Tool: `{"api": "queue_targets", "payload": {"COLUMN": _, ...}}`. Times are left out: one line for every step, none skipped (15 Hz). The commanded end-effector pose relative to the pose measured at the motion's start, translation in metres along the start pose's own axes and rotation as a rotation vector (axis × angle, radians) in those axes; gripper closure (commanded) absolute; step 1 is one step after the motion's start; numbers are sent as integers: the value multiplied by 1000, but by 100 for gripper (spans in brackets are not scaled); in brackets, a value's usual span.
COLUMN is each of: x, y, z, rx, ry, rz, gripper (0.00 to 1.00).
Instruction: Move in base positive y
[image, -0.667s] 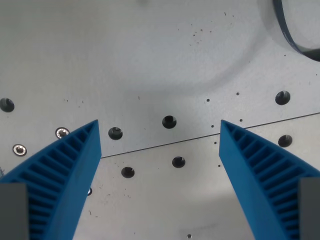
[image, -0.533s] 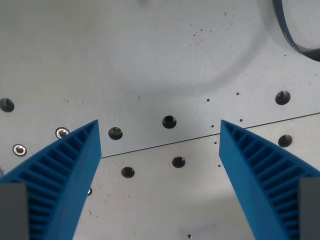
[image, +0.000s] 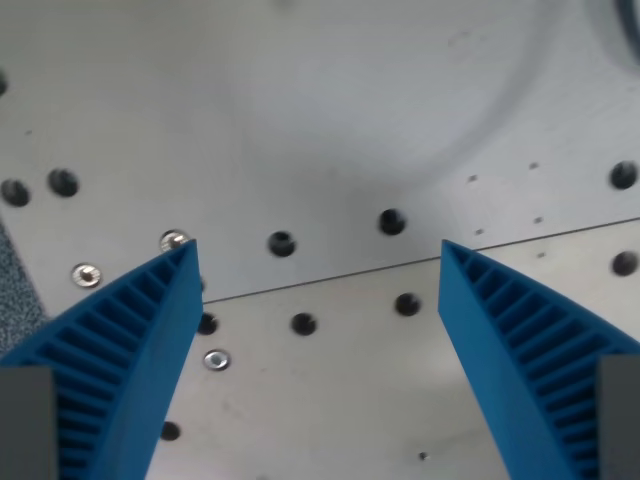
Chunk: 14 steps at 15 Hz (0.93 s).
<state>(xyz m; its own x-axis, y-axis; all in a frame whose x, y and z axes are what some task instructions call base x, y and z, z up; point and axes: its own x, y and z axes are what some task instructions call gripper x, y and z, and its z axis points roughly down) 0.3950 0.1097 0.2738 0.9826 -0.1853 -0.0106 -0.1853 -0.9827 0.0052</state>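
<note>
In the wrist view, the whole scene has slid toward the wrist view's right and slightly up against half a second ago. The bolt holes, the seam and the screws all shift together and look faintly blurred, so it is the camera that has moved, not the things. I judge this to be the arm travelling sideways, which fits the commanded move along base positive y, now under way.

The claw (image: 318, 262) stands wide, its two blue ribbed fingers (image: 120, 350) far apart and holding nothing; there is no object to carry, only the arm itself.

Below lies a grey metal bench (image: 330, 90) with dark holes, a seam (image: 330, 277) between plates and small bright screws (image: 215, 359). A speckled strip (image: 12, 300) shows at the left edge.
</note>
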Motion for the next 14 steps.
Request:
{"api": "queue_targets", "payload": {"x": -3, "y": -15, "z": -3, "rx": 0, "ry": 6, "rz": 15, "gripper": 0}}
{"api": "queue_targets", "payload": {"x": -5, "y": -20, "z": -3, "rx": 0, "ry": 6, "rz": 15, "gripper": 0}}
{"api": "queue_targets", "payload": {"x": -7, "y": -25, "z": -3, "rx": 0, "ry": 6, "rz": 15, "gripper": 0}}
{"api": "queue_targets", "payload": {"x": -8, "y": -30, "z": -3, "rx": 0, "ry": 6, "rz": 15, "gripper": 0}}
{"api": "queue_targets", "payload": {"x": -10, "y": -35, "z": -3, "rx": 0, "ry": 6, "rz": 15, "gripper": 0}}
{"api": "queue_targets", "payload": {"x": -12, "y": -40, "z": -3, "rx": 0, "ry": 6, "rz": 15, "gripper": 0}}
{"api": "queue_targets", "payload": {"x": -14, "y": -45, "z": -3, "rx": 0, "ry": 6, "rz": 15, "gripper": 0}}
{"api": "queue_targets", "payload": {"x": -15, "y": -50, "z": -3, "rx": 0, "ry": 6, "rz": 15, "gripper": 0}}
{"api": "queue_targets", "payload": {"x": -17, "y": -55, "z": -3, "rx": 0, "ry": 6, "rz": 15, "gripper": 0}}
{"api": "queue_targets", "payload": {"x": -19, "y": -60, "z": -3, "rx": 0, "ry": 6, "rz": 15, "gripper": 0}}
{"api": "queue_targets", "payload": {"x": -20, "y": -65, "z": -3, "rx": 0, "ry": 6, "rz": 15, "gripper": 0}}
{"api": "queue_targets", "payload": {"x": -22, "y": -70, "z": -3, "rx": 0, "ry": 6, "rz": 15, "gripper": 0}}
{"api": "queue_targets", "payload": {"x": -24, "y": -75, "z": -3, "rx": 0, "ry": 6, "rz": 15, "gripper": 0}}
{"api": "queue_targets", "payload": {"x": -26, "y": -80, "z": -3, "rx": 0, "ry": 6, "rz": 15, "gripper": 0}}
